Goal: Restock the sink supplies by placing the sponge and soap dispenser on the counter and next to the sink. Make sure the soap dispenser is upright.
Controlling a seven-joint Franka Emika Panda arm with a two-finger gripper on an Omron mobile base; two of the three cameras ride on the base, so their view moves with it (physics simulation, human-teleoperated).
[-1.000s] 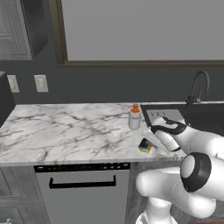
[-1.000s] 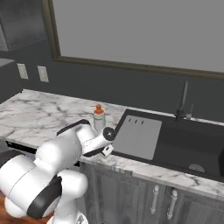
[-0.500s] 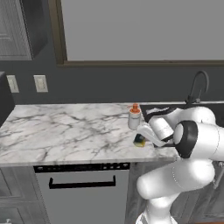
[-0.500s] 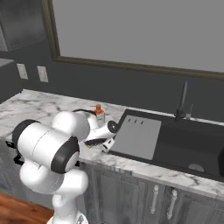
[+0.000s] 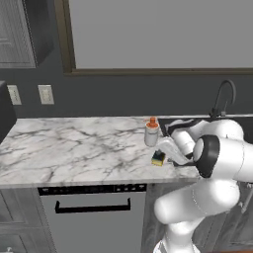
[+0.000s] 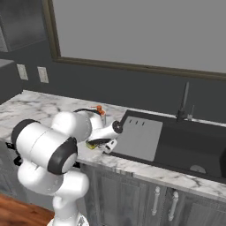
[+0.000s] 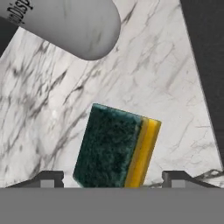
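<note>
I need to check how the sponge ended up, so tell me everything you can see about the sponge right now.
The sponge is a small rectangular block with a yellow body and a rough dark green scouring layer. It sits on the white marble counter, near the front edge, just in front of the upright soap dispenser and left of the sink. In the hand view it lies between the two fingers, which stand apart on either side; whether they touch it is unclear.

Sponge (image 7: pixel 117 148) between claw (image 7: pixel 115 178) tips

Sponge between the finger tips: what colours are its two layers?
The small rectangular sponge has a dark green scrub layer on a yellow body, clearest in the hand view.
</note>
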